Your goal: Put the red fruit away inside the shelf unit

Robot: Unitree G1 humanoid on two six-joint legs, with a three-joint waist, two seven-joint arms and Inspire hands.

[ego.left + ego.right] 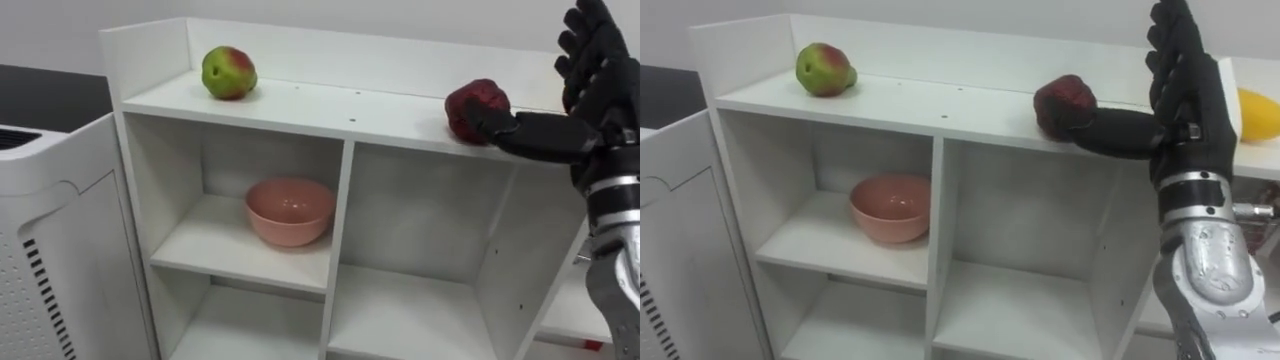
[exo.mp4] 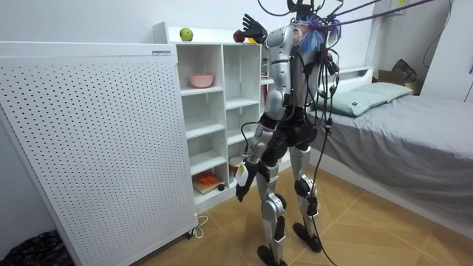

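Presently the right hand (image 1: 594, 72) stands raised at the right end of the closet's (image 1: 345, 108) top board, fingers straight, close together and pointing upward, thumb stretched sideways with its tip touching the dark red fruit (image 1: 474, 104); that fruit, rounded with a rough, matt skin, rests on the top board, not lifted; a smooth, glossy green-and-red apple (image 1: 228, 72) sits near the board's left end, well apart; a pink bowl (image 1: 290, 210), round and smooth, occupies the upper left compartment; the right eye view adds a smooth yellow fruit (image 1: 1259, 115) on the top board, just behind the hand; the room view adds the robot standing upright before the closet, a white perforated panel (image 2: 96, 140) beside the closet, a grey bed (image 2: 403, 144) opposite the closet, and the left hand (image 2: 242, 186) hanging low; its finger state cannot be read.
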